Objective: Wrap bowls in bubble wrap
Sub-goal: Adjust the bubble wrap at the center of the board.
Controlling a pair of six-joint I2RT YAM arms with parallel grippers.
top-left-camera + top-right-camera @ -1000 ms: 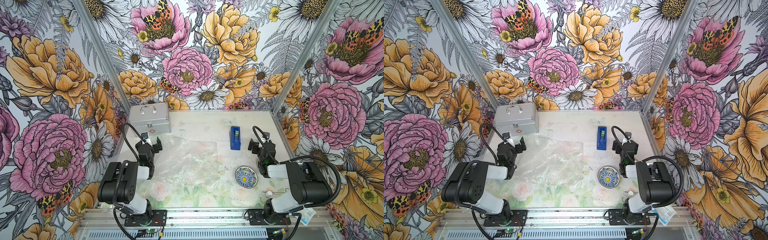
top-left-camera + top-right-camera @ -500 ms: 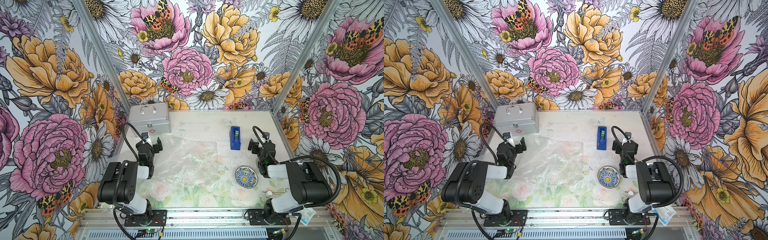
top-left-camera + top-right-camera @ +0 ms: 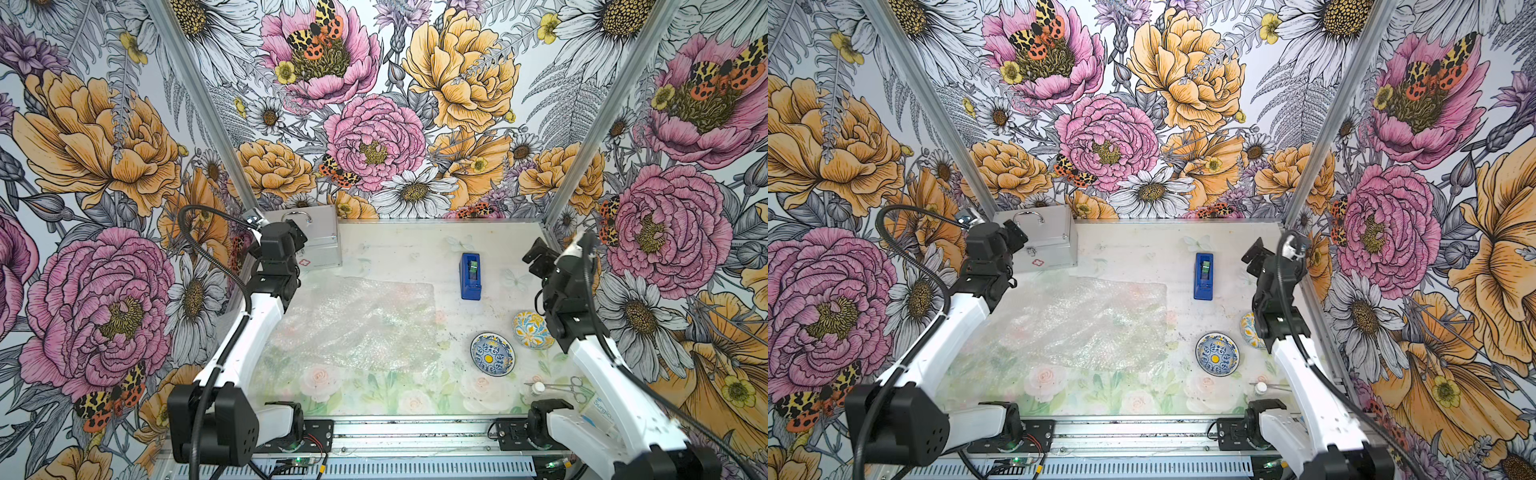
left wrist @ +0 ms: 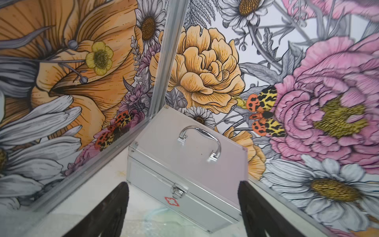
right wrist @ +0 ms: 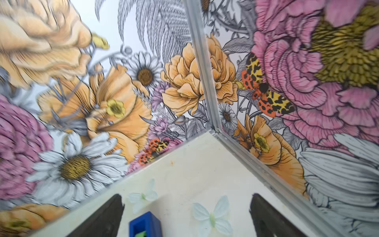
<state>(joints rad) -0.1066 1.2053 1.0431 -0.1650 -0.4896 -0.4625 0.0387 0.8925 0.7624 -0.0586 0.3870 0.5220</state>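
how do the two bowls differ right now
The blue bowl lies flat, mouth up, yellow centre showing; the yellow bowl looks tipped, its outline oval. The blue bowl is mostly blue and white; the yellow bowl shows more yellow. The blue bowl is in full view; the right arm hides part of the yellow bowl. Both are small, patterned and off the bubble wrap.

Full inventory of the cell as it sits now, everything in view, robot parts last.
bubble wrap: one, clear, flat mid-table
bowls: two, blue-white-yellow, right of the wrap; second by the right arm
tape dispenser: one, blue, behind the bowls
case: one, silver, far left corner
forceps: one, metal, near right edge
table: one, pale floral
left gripper: one, black, open, facing the case
right gripper: one, black, open, empty
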